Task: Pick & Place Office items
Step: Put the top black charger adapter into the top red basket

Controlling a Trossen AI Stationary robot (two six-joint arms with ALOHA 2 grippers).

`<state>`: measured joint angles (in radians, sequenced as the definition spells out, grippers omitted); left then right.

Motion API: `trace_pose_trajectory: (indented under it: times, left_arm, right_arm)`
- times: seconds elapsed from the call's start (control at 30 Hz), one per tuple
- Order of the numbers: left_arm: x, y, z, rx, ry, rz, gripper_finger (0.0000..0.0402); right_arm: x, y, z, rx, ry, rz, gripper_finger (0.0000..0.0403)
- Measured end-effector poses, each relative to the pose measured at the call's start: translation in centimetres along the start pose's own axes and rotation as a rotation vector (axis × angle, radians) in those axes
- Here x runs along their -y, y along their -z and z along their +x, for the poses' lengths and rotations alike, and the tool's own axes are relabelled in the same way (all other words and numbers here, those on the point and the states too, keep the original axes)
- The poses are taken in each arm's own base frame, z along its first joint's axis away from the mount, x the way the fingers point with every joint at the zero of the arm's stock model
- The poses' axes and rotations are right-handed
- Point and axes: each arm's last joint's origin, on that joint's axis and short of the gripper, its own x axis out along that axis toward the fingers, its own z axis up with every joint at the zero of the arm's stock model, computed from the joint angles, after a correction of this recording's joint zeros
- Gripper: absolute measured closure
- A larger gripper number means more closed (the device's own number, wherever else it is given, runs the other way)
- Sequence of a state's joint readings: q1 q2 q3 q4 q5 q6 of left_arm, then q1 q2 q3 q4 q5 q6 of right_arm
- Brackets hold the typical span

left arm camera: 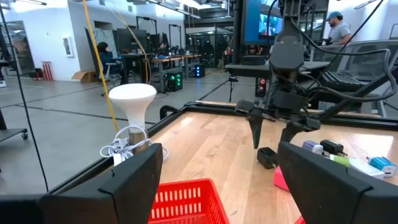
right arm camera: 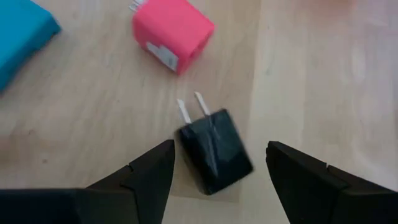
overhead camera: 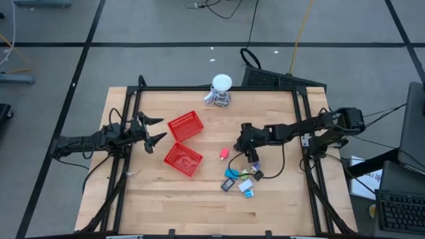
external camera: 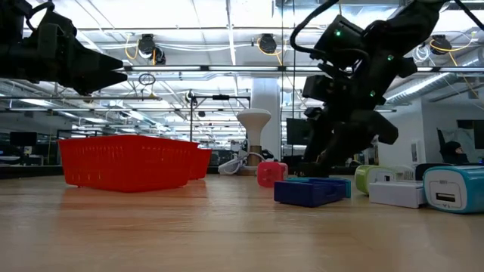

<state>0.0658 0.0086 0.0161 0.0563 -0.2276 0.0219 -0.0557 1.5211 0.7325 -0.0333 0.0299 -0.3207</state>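
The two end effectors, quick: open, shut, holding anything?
Left end effector: open, empty, beside the red baskets.
Right end effector: open, empty, over a black charger plug.

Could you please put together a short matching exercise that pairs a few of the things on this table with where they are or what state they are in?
Column one:
1. black plug
2. pink plug
3. white round-headed gadget
4. left tool

Column two:
A. at the table's far edge, coiled cable at its base
B. open and empty, beside the red baskets
C. lying on the wood between the open fingers of the right tool
D. lying on the wood just beyond the black plug, apart from it

Pairs: 1-C, 2-D, 3-A, 4-B
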Motion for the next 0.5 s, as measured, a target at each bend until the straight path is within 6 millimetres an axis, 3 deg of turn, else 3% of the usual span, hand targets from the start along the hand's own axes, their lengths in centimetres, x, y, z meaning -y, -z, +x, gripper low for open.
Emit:
trace_pose_trajectory:
  times: [0.3,0.5]
  left_arm:
    - [0.0,0.0,0.0,0.000,0.000,0.000,0.0097]
    - [0.0,0.0,0.0,0.000,0.000,0.000,0.0085]
  right_arm:
    - [-0.3,0.6,2.0,-0.049,-0.051,0.004,0.0161]
    - [-0.3,0.6,2.0,-0.049,-0.049,0.052,0.0162]
